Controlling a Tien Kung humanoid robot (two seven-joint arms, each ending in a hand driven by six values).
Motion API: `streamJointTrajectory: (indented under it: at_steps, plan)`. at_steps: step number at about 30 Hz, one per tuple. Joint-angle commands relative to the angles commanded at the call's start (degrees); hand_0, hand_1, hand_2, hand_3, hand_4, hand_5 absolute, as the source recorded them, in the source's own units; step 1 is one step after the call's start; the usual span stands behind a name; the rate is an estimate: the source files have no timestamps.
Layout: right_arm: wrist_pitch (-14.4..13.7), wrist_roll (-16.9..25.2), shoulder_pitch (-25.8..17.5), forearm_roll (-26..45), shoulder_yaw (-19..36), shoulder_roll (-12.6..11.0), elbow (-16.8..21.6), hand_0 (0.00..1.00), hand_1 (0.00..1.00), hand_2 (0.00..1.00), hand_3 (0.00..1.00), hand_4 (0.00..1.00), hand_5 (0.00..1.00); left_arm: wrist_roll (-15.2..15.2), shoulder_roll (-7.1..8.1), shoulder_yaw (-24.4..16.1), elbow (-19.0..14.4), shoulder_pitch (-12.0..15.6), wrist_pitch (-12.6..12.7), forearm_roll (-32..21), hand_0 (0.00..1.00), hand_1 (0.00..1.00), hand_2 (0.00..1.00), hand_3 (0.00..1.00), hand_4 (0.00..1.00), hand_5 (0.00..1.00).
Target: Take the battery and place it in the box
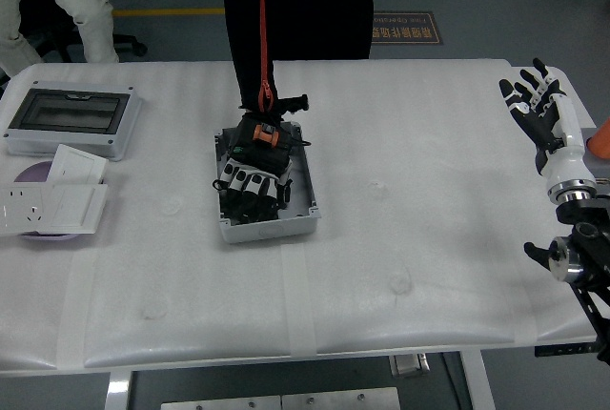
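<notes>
**Person's glove in the box, your hand waits far right**

Look at the box [266,187], mid-table and a little left: a person [286,10] at the far side has a gloved hand [252,176] pushed down inside it, fingers curled over the contents. The battery is where that glove is, in the box's near half, but it is covered, so you cannot tell whether it lies loose or is being gripped.

Your right hand [536,110] is up at the far right edge of the table, well apart from the box. Its fingers [521,95] are spread wide, holding nothing and touching nothing. The left hand is not in the picture.

So hold off, I'd say. Reaching in now risks meeting that glove. Let the person's hand clear and see where the battery ends up. If it lands on the open table, come over it from above with the fingers wide, close across its short side, lift clear of the box wall, then lower it in between the walls before you let go.

Over on the left, a lidded case [71,119] and a socket plate [52,205] sit out of your path.
</notes>
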Motion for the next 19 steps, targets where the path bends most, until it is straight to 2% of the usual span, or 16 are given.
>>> streamJointTrajectory:
  at_steps: [8, 14, 19]
  plan:
    - [-0.1, -0.5, -0.5, -0.5, 1.4, 0.5, 0.7, 0.998, 0.867, 0.862, 0.924, 0.839, 0.510, -0.4, 1.02, 0.1, 0.1, -0.6, 0.2, -0.3, 0.532, 0.556, 0.484, 0.477, 0.019, 0.002]
    - [0.0, -1.3, -2.3, -3.4, 4.3, -0.3, 2.9, 0.998, 0.860, 0.862, 0.916, 0.834, 0.496, 0.0, 0.70, 0.0, 0.0, 0.1, 0.1, -0.2, 0.532, 0.556, 0.487, 0.477, 0.018, 0.002]
    - [0.2, -1.5, -2.2, -4.2, 5.4, -0.5, 3.0, 0.998, 0.861, 0.866, 0.914, 0.837, 0.516, -0.4, 0.45, 0.6, 0.1, -0.2, 0.3, -0.8, 0.533, 0.557, 0.490, 0.477, 0.019, 0.002]
